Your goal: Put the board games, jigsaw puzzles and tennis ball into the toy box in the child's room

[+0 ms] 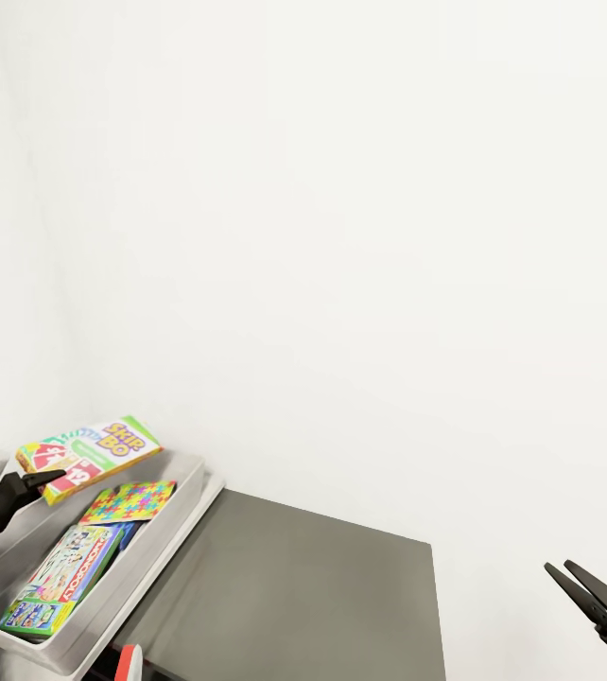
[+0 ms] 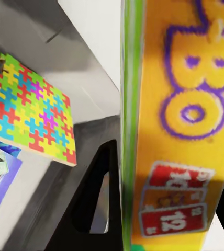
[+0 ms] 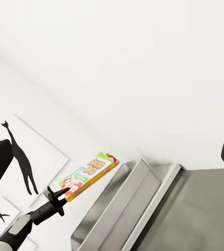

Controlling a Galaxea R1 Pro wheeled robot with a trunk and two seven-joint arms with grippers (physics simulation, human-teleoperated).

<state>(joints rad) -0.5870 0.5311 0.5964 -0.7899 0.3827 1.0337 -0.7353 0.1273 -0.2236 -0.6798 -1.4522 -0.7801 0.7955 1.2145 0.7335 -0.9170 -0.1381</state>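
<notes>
My left gripper (image 1: pixel 46 480) is shut on one end of the green-white SKIP-BO board game (image 1: pixel 95 452), holding it tilted above the far end of the grey toy box (image 1: pixel 173 525). Up close, the box's yellow face (image 2: pixel 188 104) stands between the fingers (image 2: pixel 91 209). Inside the toy box lie a multicolour jigsaw puzzle (image 1: pixel 131 501), the MONOPOLY board game (image 1: pixel 72 563) and another colourful box (image 1: pixel 31 615). My right gripper (image 1: pixel 559 567) hangs open and empty at the lower right, well away from the toy box. The tennis ball and the bed are out of view.
A dark grey top (image 1: pixel 313 586) stretches right of the toy box, against the white wall. Black silhouette posters (image 3: pixel 20 162) hang on the wall behind the left arm. Small red-and-white objects (image 1: pixel 131 660) peek in at the bottom edge.
</notes>
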